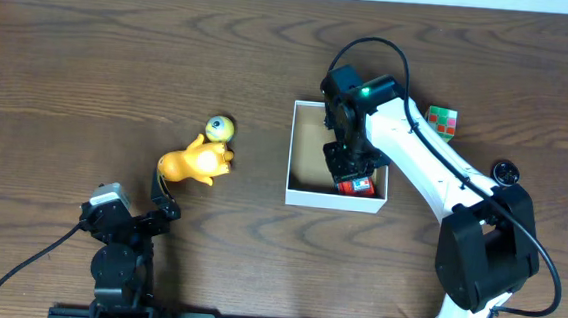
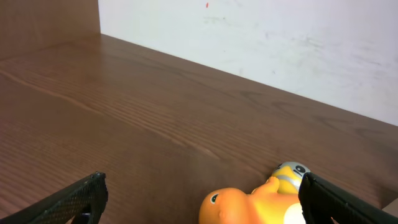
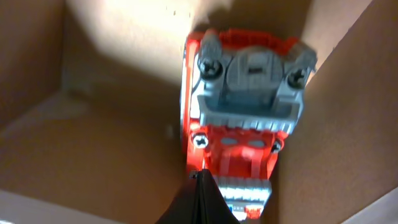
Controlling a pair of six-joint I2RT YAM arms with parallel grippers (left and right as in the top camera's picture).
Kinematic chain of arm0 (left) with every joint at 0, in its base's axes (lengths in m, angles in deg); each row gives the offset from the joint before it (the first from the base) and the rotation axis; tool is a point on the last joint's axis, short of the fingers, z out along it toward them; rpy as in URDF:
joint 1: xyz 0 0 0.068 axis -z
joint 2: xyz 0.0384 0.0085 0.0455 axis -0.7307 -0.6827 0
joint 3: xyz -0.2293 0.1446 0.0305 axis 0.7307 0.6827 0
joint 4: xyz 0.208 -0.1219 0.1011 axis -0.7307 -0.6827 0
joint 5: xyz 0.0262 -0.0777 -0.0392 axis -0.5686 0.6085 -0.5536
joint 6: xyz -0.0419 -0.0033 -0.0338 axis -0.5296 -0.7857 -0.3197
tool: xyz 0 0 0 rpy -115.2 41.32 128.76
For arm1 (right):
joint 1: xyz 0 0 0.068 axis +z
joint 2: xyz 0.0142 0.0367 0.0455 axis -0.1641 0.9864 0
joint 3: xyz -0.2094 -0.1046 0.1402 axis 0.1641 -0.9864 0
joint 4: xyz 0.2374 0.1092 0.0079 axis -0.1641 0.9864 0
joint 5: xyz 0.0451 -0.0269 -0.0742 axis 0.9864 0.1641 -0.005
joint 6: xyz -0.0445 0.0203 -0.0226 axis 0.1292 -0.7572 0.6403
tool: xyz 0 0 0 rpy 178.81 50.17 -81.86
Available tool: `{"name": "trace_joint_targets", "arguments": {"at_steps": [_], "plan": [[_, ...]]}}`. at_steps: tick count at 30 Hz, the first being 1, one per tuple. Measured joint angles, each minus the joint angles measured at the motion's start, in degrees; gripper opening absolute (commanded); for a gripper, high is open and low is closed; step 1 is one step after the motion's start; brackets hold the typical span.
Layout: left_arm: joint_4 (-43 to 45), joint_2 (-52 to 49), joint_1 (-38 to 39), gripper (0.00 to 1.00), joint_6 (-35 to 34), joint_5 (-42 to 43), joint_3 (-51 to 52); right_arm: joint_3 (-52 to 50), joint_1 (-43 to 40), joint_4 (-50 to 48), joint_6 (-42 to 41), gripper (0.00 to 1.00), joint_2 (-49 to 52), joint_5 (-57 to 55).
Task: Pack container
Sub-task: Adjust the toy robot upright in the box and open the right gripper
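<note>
The right hand [image 3: 201, 191] is down in the box [image 1: 302, 194], fingers together over a red toy [image 3: 242, 99]. The left hand [image 2: 202, 182], spread apart, faces an orange toy [image 2: 249, 205].

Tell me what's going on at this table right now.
The robot is packing toys into a white cardboard box. The right gripper is down inside the box at a red and grey toy that sits in a corner; whether its fingers grip the toy is not clear. The left gripper is open and well above the table, near an orange toy that lies outside the box. A colour cube also lies outside the box.
</note>
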Motion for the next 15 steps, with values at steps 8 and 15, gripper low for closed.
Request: {"name": "trace_joint_targets", "arguments": {"at_steps": [8, 15], "plan": [[0.02, 0.0, 0.0, 0.98, 0.0, 0.0, 0.0, 0.0, -0.09, 1.46, 0.96, 0.01, 0.0, -1.55], [0.0, 0.0, 0.0, 0.98, 0.0, 0.0, 0.0, 0.0, -0.13, 1.6, 1.11, 0.01, 0.0, -2.69]]}}
